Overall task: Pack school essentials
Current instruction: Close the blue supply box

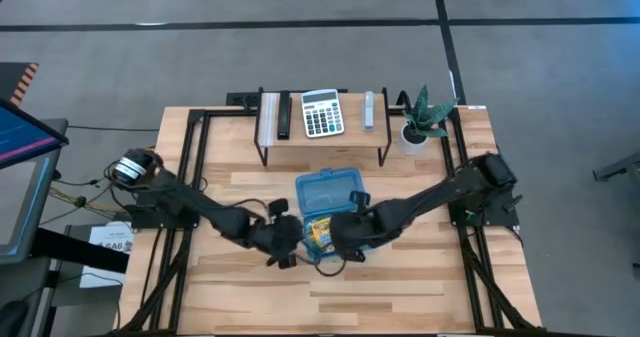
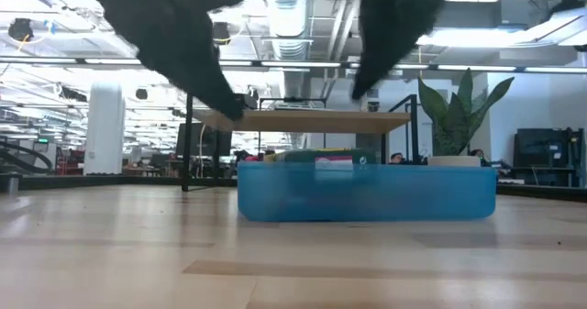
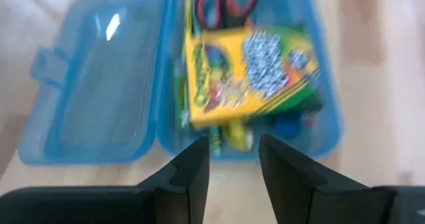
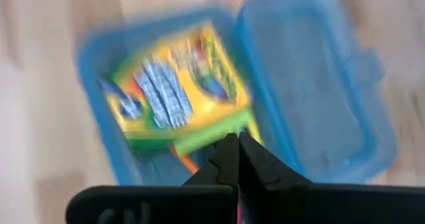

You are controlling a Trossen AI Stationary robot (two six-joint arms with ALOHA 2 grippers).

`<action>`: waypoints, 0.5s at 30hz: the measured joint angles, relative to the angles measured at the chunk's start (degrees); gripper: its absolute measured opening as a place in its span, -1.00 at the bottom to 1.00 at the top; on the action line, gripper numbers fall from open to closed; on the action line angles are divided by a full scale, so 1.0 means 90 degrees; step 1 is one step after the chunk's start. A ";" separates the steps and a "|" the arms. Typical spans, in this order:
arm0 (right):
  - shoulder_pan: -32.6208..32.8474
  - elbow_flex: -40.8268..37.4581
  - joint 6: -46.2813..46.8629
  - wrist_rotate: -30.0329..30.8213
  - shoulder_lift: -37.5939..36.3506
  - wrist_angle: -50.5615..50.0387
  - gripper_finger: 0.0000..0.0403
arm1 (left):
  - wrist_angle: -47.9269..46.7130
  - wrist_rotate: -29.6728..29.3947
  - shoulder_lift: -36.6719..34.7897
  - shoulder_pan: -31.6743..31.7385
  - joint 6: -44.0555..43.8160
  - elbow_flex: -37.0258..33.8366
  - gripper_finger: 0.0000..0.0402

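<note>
Both grippers are held above the blue case (image 1: 325, 192): left gripper (image 3: 232, 161) parted and empty; right gripper (image 4: 238, 159) clenched, empty; crayon box (image 3: 249, 68) judged light, stiff, best pinched across its narrow sides.

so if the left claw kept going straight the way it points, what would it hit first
Most likely the crayon box, lying on top in the open blue case. The left claw stands open and aims at the box's near end, though depth is hard to judge.
</note>
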 joint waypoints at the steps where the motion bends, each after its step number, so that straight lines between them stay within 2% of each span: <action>1: 0.0072 -0.0110 0.0000 0.0135 -0.0210 0.0110 -0.92 | 0.0258 -0.0184 -0.0122 -0.0121 -0.0034 -0.0155 -0.41; 4: 0.0242 -0.0778 -0.0029 0.0298 -0.1008 0.1007 -0.92 | 0.1460 -0.0474 -0.0476 -0.0412 0.0062 -0.0828 -0.41; 11: 0.0428 -0.3281 -0.0191 0.0274 -0.2979 0.3849 -0.92 | 0.5216 -0.0172 -0.0978 -0.0490 0.0744 -0.2552 -0.41; 15: 0.0377 -0.4382 -0.0182 0.0241 -0.3795 0.4904 -0.92 | 0.6550 -0.0074 -0.0992 -0.0346 0.0945 -0.3122 -0.41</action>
